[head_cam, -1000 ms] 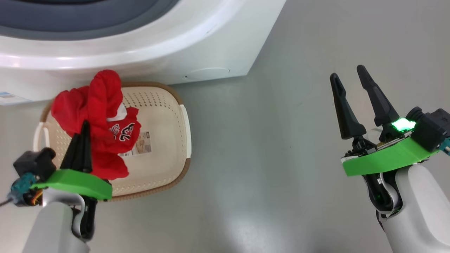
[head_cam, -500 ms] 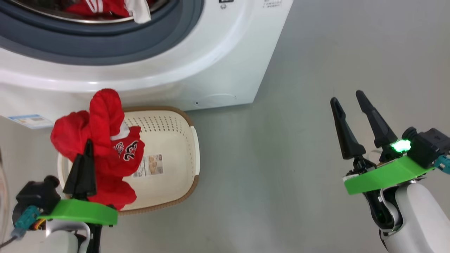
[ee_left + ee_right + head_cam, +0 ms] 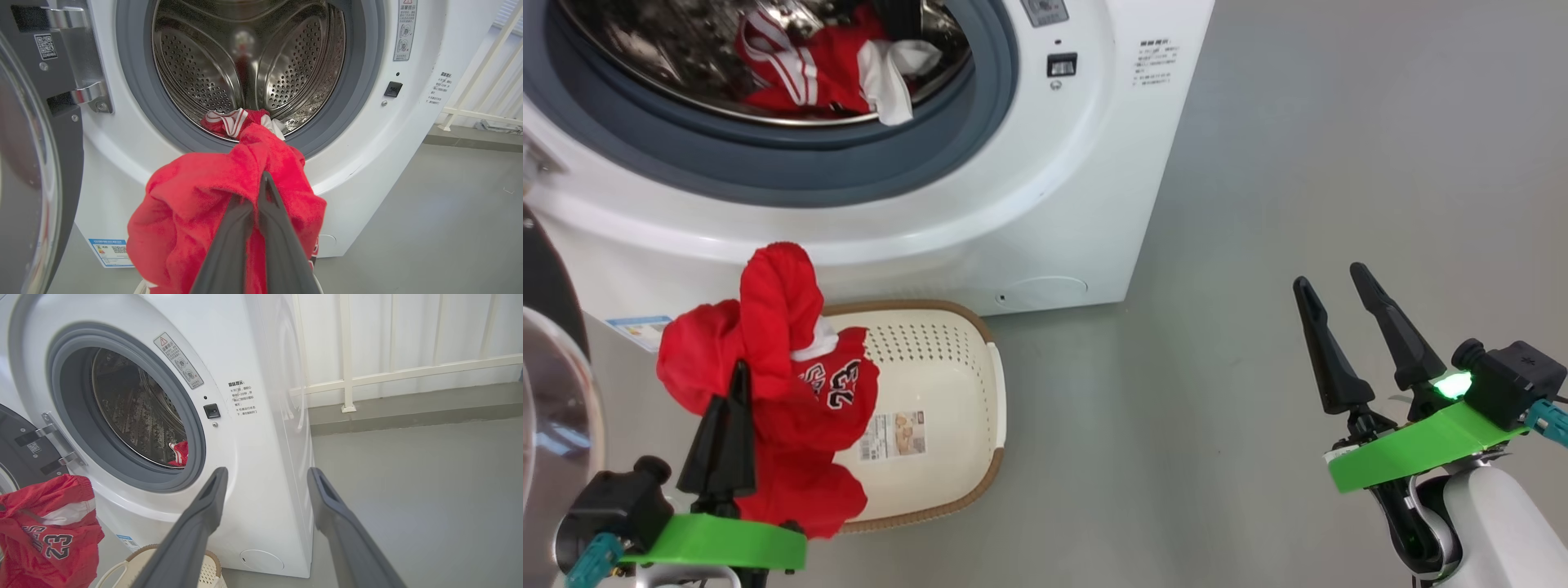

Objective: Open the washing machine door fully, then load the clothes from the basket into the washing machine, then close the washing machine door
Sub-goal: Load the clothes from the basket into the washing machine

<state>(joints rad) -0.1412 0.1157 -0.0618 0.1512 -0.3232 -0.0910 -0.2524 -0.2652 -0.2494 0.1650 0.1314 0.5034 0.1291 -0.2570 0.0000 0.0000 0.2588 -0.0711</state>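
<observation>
My left gripper (image 3: 740, 369) is shut on a red garment of the clothes (image 3: 776, 384), which hangs above the cream basket (image 3: 947, 392) in front of the washing machine (image 3: 1062, 188). In the left wrist view the same garment (image 3: 196, 212) drapes over my shut left gripper (image 3: 264, 175), facing the open steel drum (image 3: 245, 61). More red and white clothes (image 3: 817, 65) lie inside the drum. The washing machine door (image 3: 547, 392) stands swung open at the left. My right gripper (image 3: 1331, 278) is open and holds nothing, out over the floor to the right.
The grey floor (image 3: 1298, 147) stretches right of the machine. A white railing (image 3: 408, 371) and a raised kerb run behind it. The door's hinge bracket (image 3: 77, 94) sits left of the drum opening. The basket bottom bears a paper label (image 3: 892, 434).
The head camera has tilted up, bringing the drum and the clothes inside it into view. My left gripper keeps its hold on the red garment, lifted over the basket. The right gripper stays open.
</observation>
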